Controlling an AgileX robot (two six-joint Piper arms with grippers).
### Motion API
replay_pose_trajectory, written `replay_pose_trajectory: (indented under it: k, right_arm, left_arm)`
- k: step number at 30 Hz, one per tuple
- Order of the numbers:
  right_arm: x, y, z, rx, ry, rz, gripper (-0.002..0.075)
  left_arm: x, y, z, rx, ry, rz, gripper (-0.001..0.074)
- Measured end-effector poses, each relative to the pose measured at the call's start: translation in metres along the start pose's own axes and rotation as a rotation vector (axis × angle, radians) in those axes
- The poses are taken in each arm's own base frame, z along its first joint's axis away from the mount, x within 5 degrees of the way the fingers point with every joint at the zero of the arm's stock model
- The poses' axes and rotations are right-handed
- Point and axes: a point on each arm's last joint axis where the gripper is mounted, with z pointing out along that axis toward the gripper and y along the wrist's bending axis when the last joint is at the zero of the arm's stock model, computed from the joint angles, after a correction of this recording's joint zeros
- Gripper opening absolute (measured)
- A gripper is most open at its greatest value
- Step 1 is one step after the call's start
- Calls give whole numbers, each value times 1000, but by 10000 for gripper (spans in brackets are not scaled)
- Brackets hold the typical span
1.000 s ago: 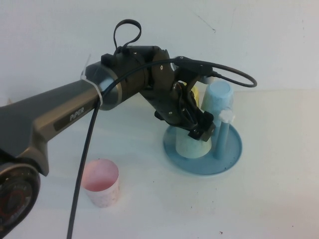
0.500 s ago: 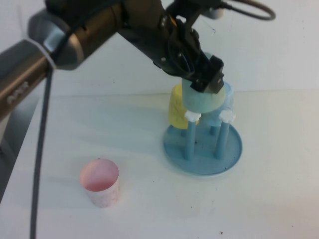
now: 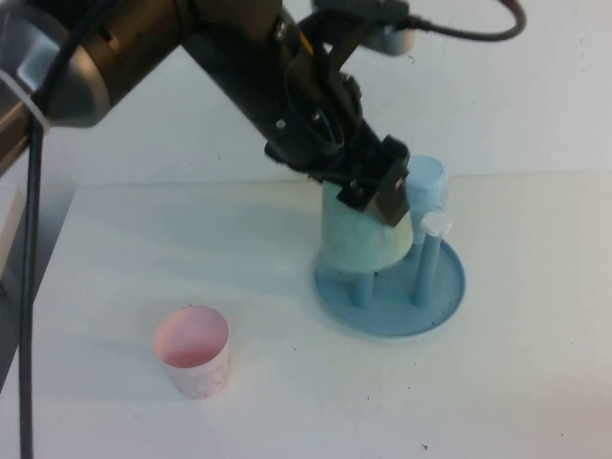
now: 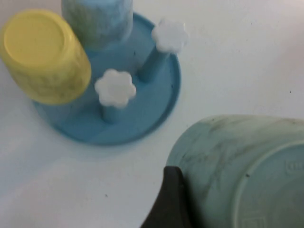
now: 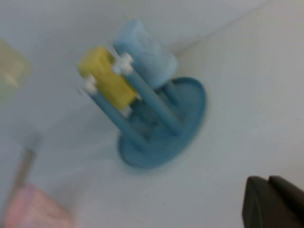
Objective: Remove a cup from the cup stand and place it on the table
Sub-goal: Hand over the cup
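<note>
A: Where do we find the pale mint-green speckled plastic cup (image 3: 363, 239) now?

B: We see it upside down, off its peg, raised above the ten o'clock edge of the round blue cup stand (image 3: 445, 296). Our left claw (image 3: 378, 196) is clamped on its closed base; one dark finger (image 4: 171, 199) presses against the cup's wall in the left wrist view.

A: And the stand itself?

B: It sits on the plain white tabletop (image 3: 516, 382), toward three o'clock from the table's middle. We count two bare blue pegs with white flower-shaped caps, one (image 3: 435, 225) showing clearly just beside the held cup at its three o'clock. A light blue speckled cup (image 3: 426, 182) is upturned on a peg at the stand's twelve o'clock side. From the left wrist camera we also see a yellow plastic cup (image 4: 45, 54) upturned on another peg, touching nothing but its peg as far as we can tell; in the high view the arm and the held cup hide it.

A: Anything else on the tabletop?

B: A pink speckled cup (image 3: 194, 351) stands upright, mouth up, at about eight o'clock from the stand, well apart from it.

A: What about our right claw (image 5: 275, 204)?

B: Only a dark corner of it shows in its own wrist view, looking across at the stand from some way off. We cannot tell how it is set.
</note>
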Motion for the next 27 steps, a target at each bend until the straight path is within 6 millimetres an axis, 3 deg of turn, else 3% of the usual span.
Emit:
replay_pose_trajectory:
  k: [4,10,14,19,23,27]
  right_arm:
    - [-9,5,-1,-66,-97,165,-3]
    - [-26,4,-4,-33,-286,-59,-3]
    - [-28,4,-4,-26,-315,-87,-3]
    - [-22,5,-3,-44,-244,-81,-3]
    - [-15,5,1,-44,-134,-95,-3]
    - [-29,20,3,-53,-53,-223,-3]
  left_arm:
    - [25,10,15,55,83,-142,575]
    - [73,28,31,229,3,-432,575]
    - [97,33,35,379,-98,-599,575]
    - [109,42,43,583,-226,-843,575]
    - [104,49,42,713,-330,-979,575]
    - [102,47,42,785,-331,-1004,575]
